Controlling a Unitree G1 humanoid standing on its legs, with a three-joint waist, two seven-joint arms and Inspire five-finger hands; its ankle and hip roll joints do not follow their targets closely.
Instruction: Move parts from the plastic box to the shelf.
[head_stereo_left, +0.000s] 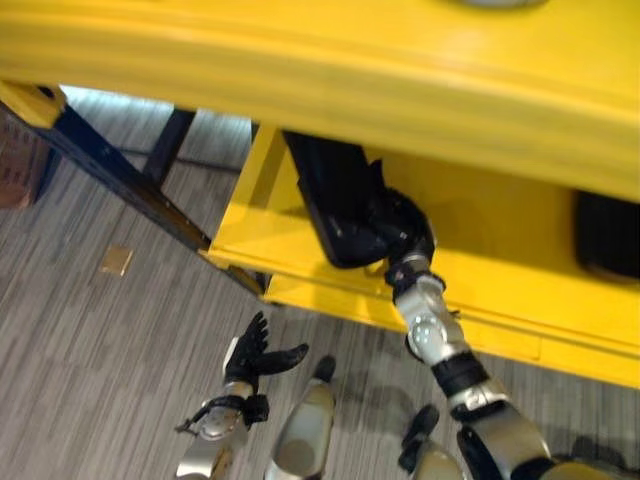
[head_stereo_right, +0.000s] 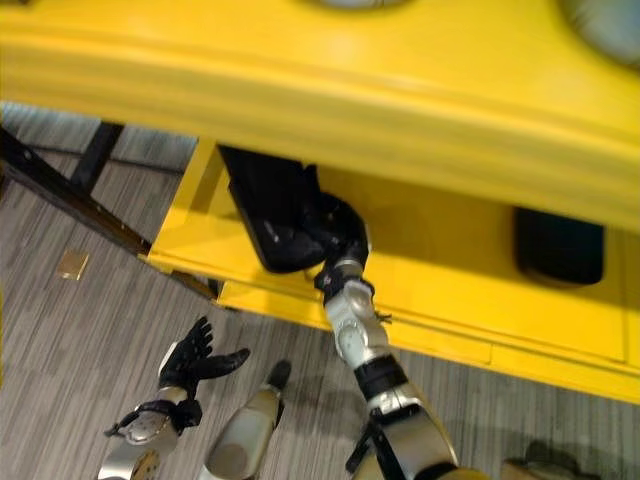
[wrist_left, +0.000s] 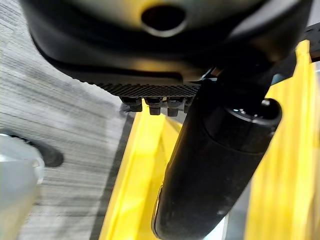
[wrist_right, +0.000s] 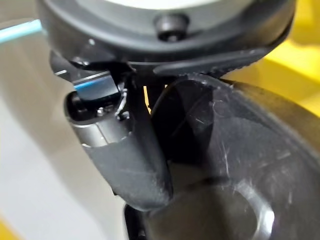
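Observation:
A black plastic part (head_stereo_left: 335, 200) is held just above the lower level of the yellow shelf (head_stereo_left: 500, 270), near its left end. My right hand (head_stereo_left: 403, 228) reaches in from below and grips the part's near end; in the right wrist view the thumb (wrist_right: 127, 160) presses against the part's dark scuffed surface (wrist_right: 240, 190). My left hand (head_stereo_left: 252, 355) hangs over the floor below the shelf's front edge, fingers spread and holding nothing. Its thumb (wrist_left: 215, 165) shows in the left wrist view with the yellow shelf edge (wrist_left: 135, 190) beyond.
A second black part (head_stereo_left: 608, 235) lies farther right on the same level. The upper yellow board (head_stereo_left: 320, 70) overhangs the lower one. A dark blue and yellow frame leg (head_stereo_left: 110, 160) slants at the left. A small tan square (head_stereo_left: 117, 261) lies on the grey floor.

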